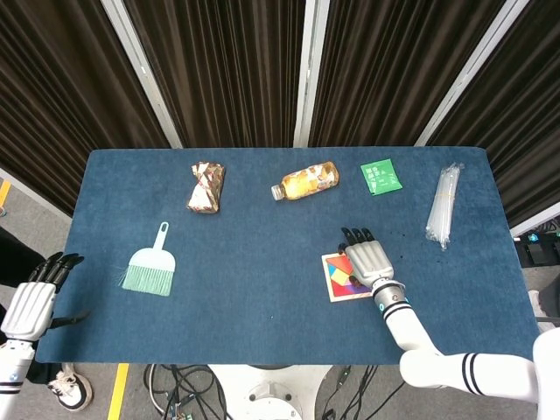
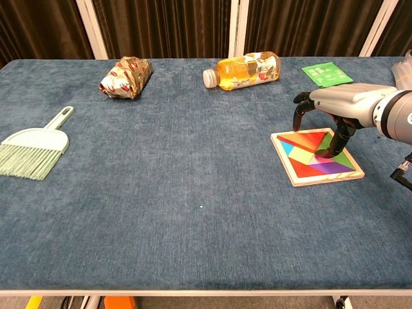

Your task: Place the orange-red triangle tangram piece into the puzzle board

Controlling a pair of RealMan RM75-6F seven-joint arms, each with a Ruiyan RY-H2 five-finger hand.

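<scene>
orange-red triangle (image 2: 304, 139) in puzzle board (image 2: 291, 169), right hand (image 2: 331, 111) above

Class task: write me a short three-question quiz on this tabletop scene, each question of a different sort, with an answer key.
1. True or false: the drink bottle stands upright.
2. Which robot hand is over the puzzle board? A) left B) right
3. Fill in: the small brush lies on the table's ____ side in the chest view.

Key: 1. False, it lies on its side. 2. B, the right robot hand; the left robot hand is off the table's edge. 3. Left.
</scene>
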